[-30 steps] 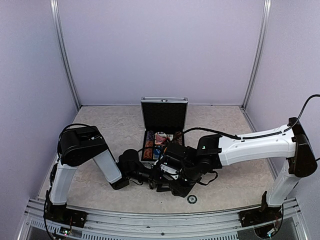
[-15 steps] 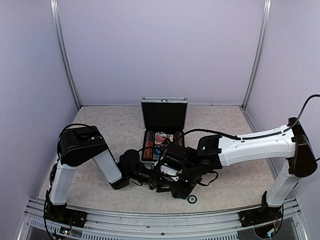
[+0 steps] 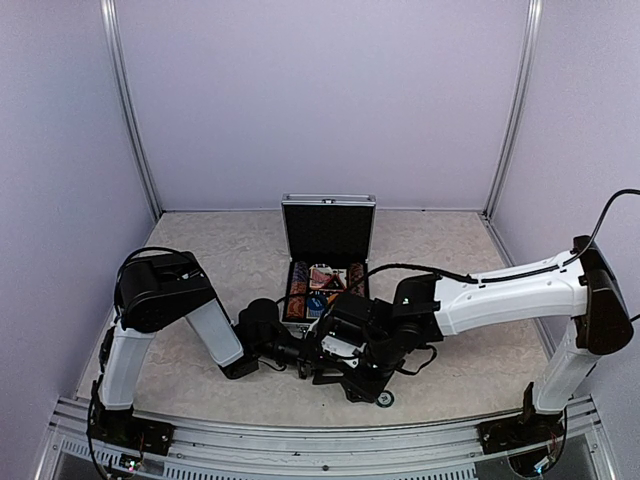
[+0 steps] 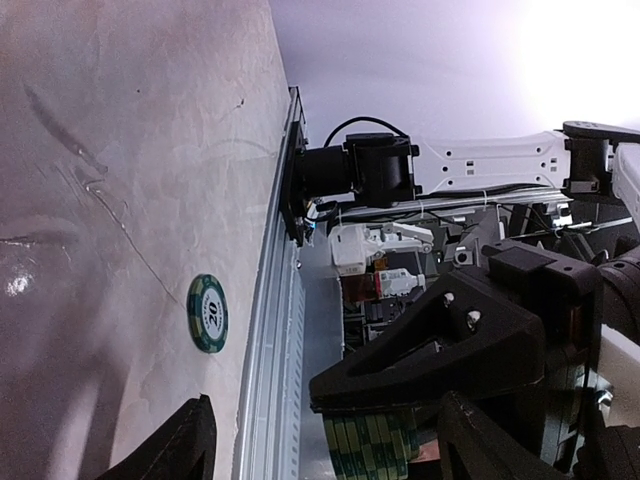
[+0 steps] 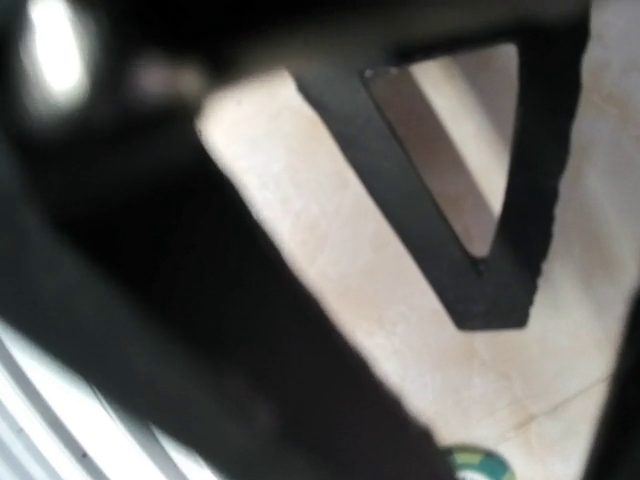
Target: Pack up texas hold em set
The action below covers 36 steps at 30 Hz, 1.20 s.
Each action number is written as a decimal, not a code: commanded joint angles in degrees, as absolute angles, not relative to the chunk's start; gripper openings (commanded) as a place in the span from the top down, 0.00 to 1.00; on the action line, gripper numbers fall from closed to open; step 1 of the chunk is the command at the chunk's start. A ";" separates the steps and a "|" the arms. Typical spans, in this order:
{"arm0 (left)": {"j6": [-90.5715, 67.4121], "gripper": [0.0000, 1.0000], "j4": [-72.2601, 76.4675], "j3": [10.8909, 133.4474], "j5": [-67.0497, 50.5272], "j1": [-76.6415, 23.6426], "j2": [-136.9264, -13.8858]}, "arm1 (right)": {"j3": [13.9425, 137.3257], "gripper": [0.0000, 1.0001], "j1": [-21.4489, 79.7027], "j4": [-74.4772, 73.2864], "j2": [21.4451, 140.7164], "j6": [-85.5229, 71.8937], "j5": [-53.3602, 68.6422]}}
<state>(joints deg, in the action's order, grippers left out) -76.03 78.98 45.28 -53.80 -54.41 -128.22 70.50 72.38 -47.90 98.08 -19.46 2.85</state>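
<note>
The silver case (image 3: 328,228) stands open at the back, its tray holding card decks and chip stacks (image 3: 322,283). Both grippers meet low over the table in front of it. My left gripper (image 3: 312,362) (image 4: 328,430) is open, its fingers (image 4: 192,445) wide apart. Between them sits a stack of green chips (image 4: 375,447), pressed under a finger (image 4: 430,345) of my right gripper (image 3: 347,368), which is shut on the stack. One loose green chip (image 3: 384,398) (image 4: 208,312) (image 5: 476,464) marked 20 lies flat on the table. The right wrist view is dark and blurred.
The metal rail (image 4: 268,330) of the table's near edge runs close to the loose chip. Purple walls enclose the table on three sides. The right arm's white forearm (image 3: 505,290) stretches across from the right.
The right gripper has sunk a little toward the near edge, and now stands right beside the loose chip. The left gripper's fingers have spread slightly.
</note>
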 commanded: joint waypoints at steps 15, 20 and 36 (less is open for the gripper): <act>-73.92 0.30 78.33 45.95 -55.18 -55.40 -125.60 | 70.28 1.00 71.79 -47.43 101.07 -15.26 1.32; -74.89 0.34 80.00 45.97 -55.70 -55.62 -126.06 | 70.17 1.00 71.13 -47.50 101.07 -14.40 0.44; -74.69 0.39 79.58 44.84 -56.52 -55.97 -126.18 | 70.49 1.00 70.51 -47.02 100.53 -12.98 -1.95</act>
<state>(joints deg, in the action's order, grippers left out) -75.55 76.93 45.21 -54.02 -54.74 -128.20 70.54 71.44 -47.16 100.44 -13.65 -0.01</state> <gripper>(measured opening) 0.605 0.396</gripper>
